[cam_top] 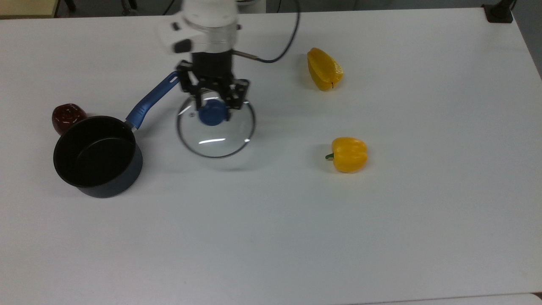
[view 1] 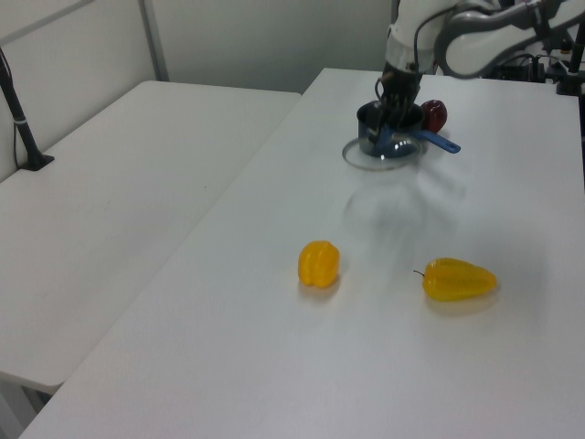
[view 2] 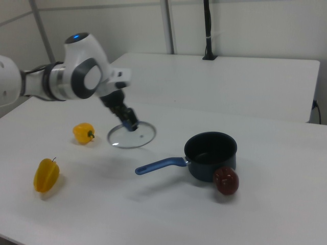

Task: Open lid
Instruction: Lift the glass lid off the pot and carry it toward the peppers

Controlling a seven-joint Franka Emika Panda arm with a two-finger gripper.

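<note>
- One gripper (cam_top: 214,103) is seen closed on the blue knob (cam_top: 213,113) of the lid (cam_top: 216,127); a finger (cam_top: 235,98) is pressed against either side of the knob, and nothing else is touched.
- One lid, clear glass with a metal rim, is held off the white table (cam_top: 381,212), its shadow cast below it; it hangs apart from the saucepan (cam_top: 98,156), toward the top view's right of it.
- One saucepan, dark and uncovered, with a blue handle (cam_top: 152,99), is set near the top view's left edge.
- One dark red fruit (cam_top: 65,117) lies just beside the saucepan.
- Two yellow peppers (cam_top: 324,69) (cam_top: 348,154) lie well apart from the lid, toward the top view's right.
</note>
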